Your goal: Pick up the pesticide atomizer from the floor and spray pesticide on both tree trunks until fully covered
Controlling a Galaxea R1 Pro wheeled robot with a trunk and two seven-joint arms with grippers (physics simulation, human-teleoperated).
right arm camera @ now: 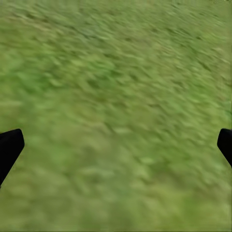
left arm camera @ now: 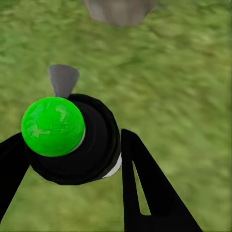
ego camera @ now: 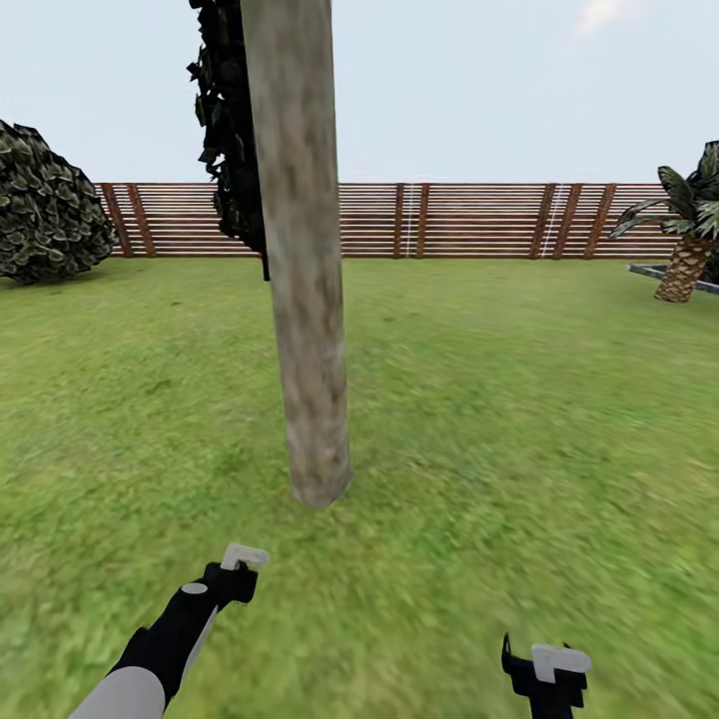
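Mottled grey-brown bark on the tree trunk (ego camera: 305,300). Green lawn (ego camera: 519,419). Brown horizontal slats along the fence (ego camera: 469,220). Blocky dark-green shrub (ego camera: 45,205). Black atomizer (left arm camera: 89,145) with bright green cap. Black fingers (right arm camera: 9,147) on the right gripper (right arm camera: 116,145).

The head camera looks forward and down at a thick grey-brown bark trunk (ego camera: 305,300) nearby. Both wrist cameras face blurred green lawn (right arm camera: 116,96) closely; the left one shares the trunk's foot.
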